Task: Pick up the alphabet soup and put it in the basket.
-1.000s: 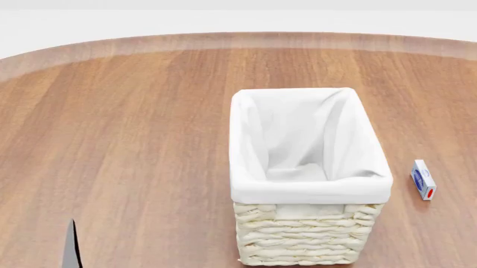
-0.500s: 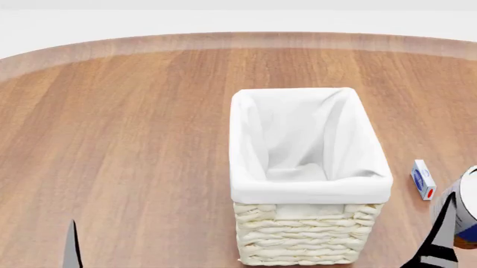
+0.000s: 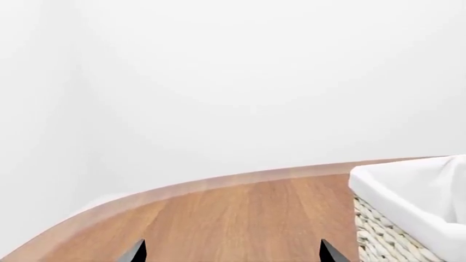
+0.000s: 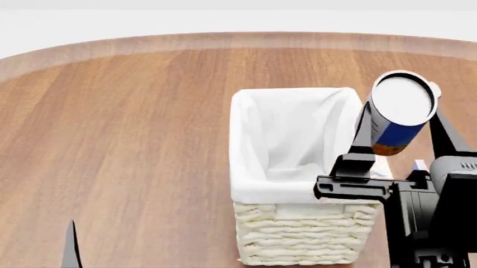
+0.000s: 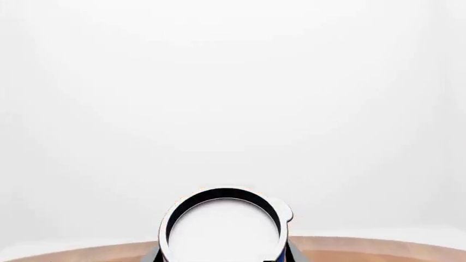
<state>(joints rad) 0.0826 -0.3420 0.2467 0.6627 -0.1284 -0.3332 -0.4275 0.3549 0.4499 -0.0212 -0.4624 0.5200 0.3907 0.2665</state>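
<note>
The alphabet soup (image 4: 396, 117), a blue-label can with a pale top and an orange patch low on its side, hangs in the air beside the right rim of the basket (image 4: 246, 139). My right gripper (image 4: 403, 110) is shut on it, one dark finger on each side. In the right wrist view the can's white top (image 5: 222, 229) fills the space between the right gripper's (image 5: 222, 257) fingers. The cream wicker basket has a white cloth lining and nothing shows inside it. My left gripper (image 3: 231, 254) is open over bare wood, with the basket's corner (image 3: 407, 191) off to one side.
A small blue and white box (image 4: 419, 165) lies on the wooden table to the right of the basket, mostly hidden behind my right arm. The table's curved far edge (image 4: 238, 39) runs across the back. Only a grey sliver of my left arm (image 4: 71, 248) shows at the lower left.
My right arm has risen into view from the lower right with the can in its grip, and now holds it high by the basket's right rim. The left arm has not moved.
</note>
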